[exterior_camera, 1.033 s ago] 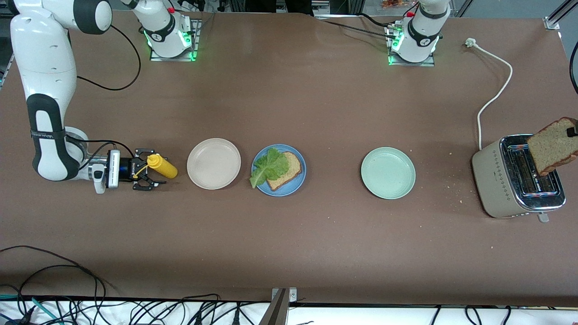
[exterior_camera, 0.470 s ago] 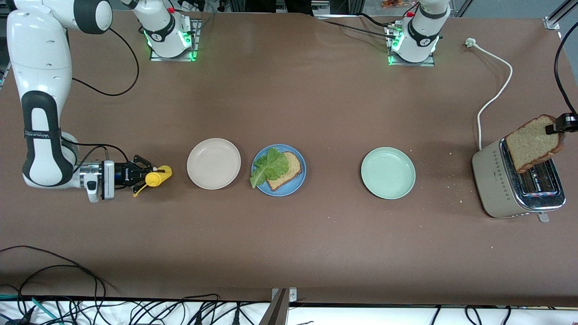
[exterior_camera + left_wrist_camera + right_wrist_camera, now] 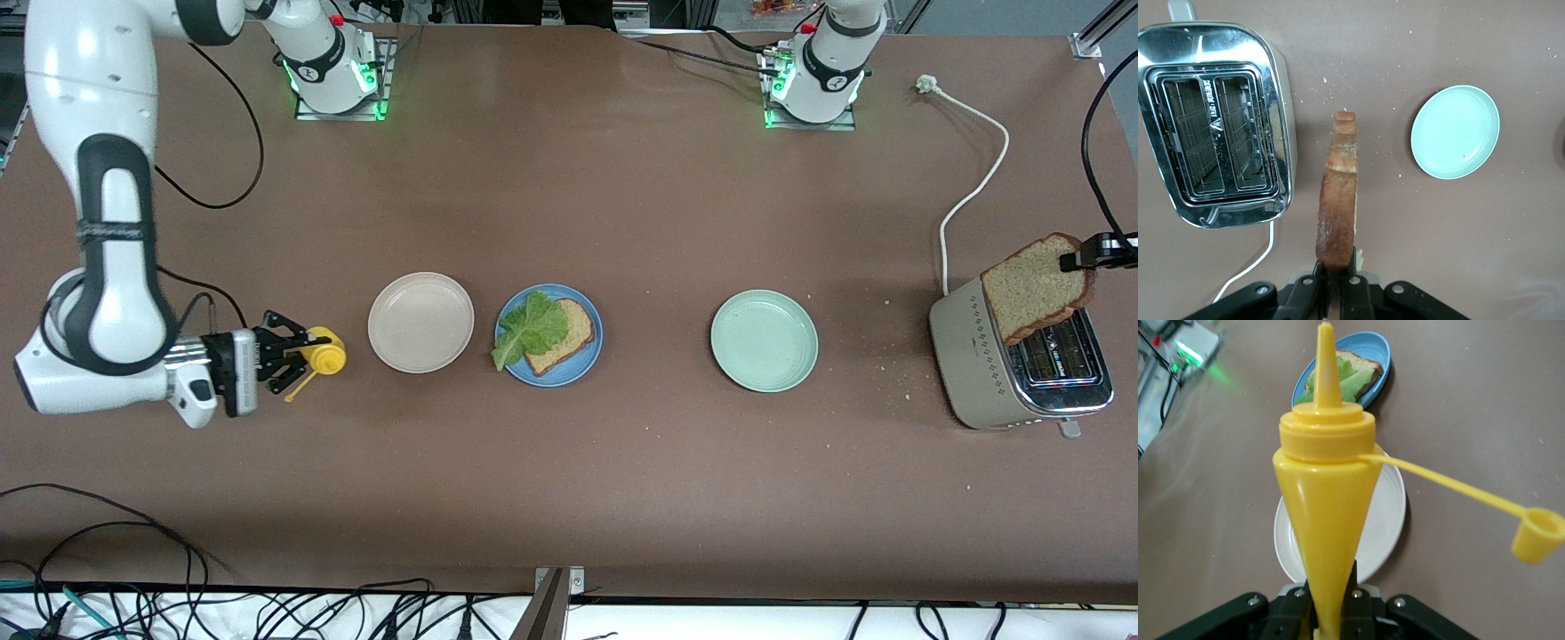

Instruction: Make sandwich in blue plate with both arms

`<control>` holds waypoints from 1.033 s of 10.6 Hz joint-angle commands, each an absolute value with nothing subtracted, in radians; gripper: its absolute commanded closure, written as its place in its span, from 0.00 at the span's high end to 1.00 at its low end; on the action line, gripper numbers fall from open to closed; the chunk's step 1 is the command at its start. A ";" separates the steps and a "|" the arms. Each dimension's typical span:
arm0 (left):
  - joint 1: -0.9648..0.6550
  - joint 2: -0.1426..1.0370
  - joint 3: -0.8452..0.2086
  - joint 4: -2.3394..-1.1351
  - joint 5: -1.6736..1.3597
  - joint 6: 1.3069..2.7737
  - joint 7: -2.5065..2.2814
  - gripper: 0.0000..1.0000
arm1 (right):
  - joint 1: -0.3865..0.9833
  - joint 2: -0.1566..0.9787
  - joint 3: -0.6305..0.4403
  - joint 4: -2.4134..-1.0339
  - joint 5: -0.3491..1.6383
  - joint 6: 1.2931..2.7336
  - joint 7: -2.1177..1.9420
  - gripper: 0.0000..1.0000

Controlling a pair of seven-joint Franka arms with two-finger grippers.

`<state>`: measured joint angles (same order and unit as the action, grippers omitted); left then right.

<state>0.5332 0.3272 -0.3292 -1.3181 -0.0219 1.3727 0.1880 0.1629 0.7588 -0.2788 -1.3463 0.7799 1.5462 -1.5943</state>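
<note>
My left gripper (image 3: pixel 1074 261) is clamped on the top edge of a slice of brown wholegrain toast (image 3: pixel 1037 287), which hangs over the silver two-slot toaster (image 3: pixel 1013 364) at the left arm's end of the table. In the left wrist view the slice (image 3: pixel 1337 193) shows edge-on, pinched between my fingers (image 3: pixel 1313 288), with the toaster's empty slots (image 3: pixel 1215 130) on one side and the pale mint-green round plate (image 3: pixel 1455 131) on the other.

My right gripper (image 3: pixel 298 358) is closed on a yellow plastic squeeze bottle (image 3: pixel 325 353), held off the brown table (image 3: pixel 622 480) at the right arm's end, its nozzle pointing mostly up. Its little yellow cap (image 3: pixel 1537 534) dangles open on a strap.

The round speckled blue plate (image 3: pixel 588 357) sits at the middle of the table, about three o'clock from the cream plate and nine o'clock from the mint one. On it lies one slice of brown toast (image 3: pixel 567 341) with a ruffled green lettuce leaf (image 3: pixel 529 327) draped over its edge.
</note>
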 commanded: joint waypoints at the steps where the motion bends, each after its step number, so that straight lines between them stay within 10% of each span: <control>1: 0.540 0.324 -0.330 -1.324 -0.052 1.381 0.186 0.00 | 0.337 0.692 -0.290 -1.270 0.553 1.531 -1.314 0.04; 11: 0.529 0.324 -0.330 -1.324 -0.052 1.381 0.181 0.00 | 0.767 0.752 -0.288 -1.187 -0.151 1.560 -0.954 0.06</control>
